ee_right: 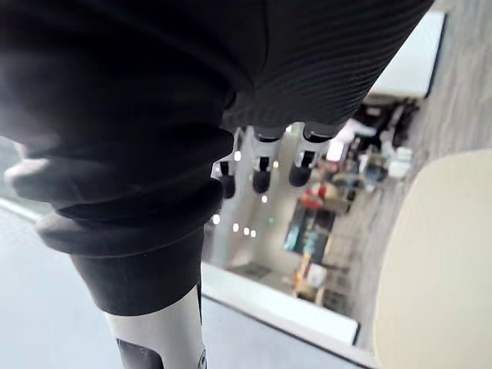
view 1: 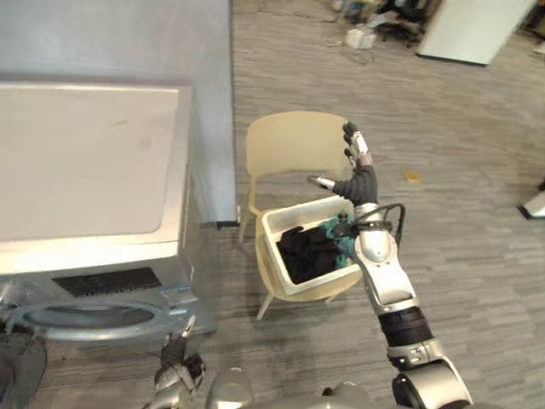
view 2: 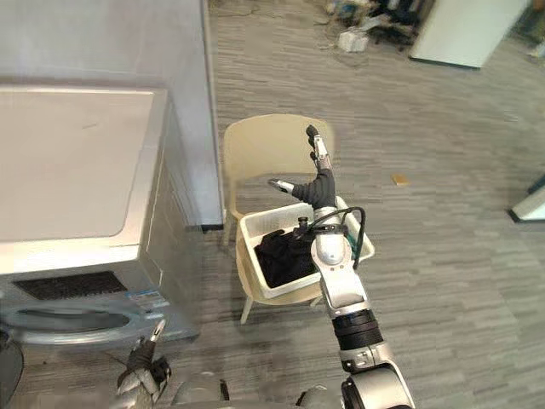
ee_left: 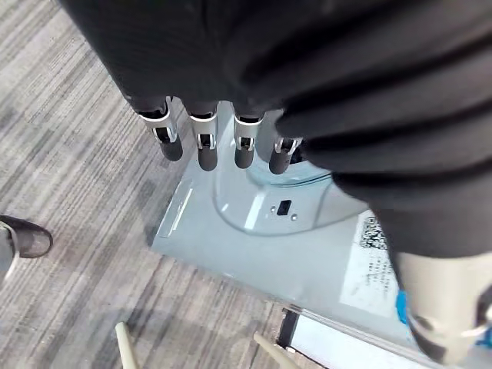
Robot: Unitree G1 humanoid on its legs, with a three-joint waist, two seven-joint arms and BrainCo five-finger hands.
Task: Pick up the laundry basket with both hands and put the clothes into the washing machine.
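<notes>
A white laundry basket [view 1: 298,210] sits on the seat of a beige chair [view 1: 289,145]. It holds dark clothes [view 1: 308,251] and a bit of teal cloth [view 1: 345,232]. My right hand [view 1: 356,175] is raised over the basket's far right corner, fingers straight and open, touching nothing; its fingers [ee_right: 261,173] show in front of the chair back. The washing machine [view 1: 85,162] stands at the left with its round front opening [view 1: 85,317] low down. My left hand [view 1: 174,362] hangs low before the machine's front [ee_left: 261,231], fingers [ee_left: 204,142] straight and empty.
A grey partition [view 1: 204,51] stands behind the machine. A small tan item [view 1: 413,176] lies on the carpet to the right, and clutter [view 1: 362,34] lies at the far back. My own dark foot [ee_left: 23,237] stands on the floor near the machine.
</notes>
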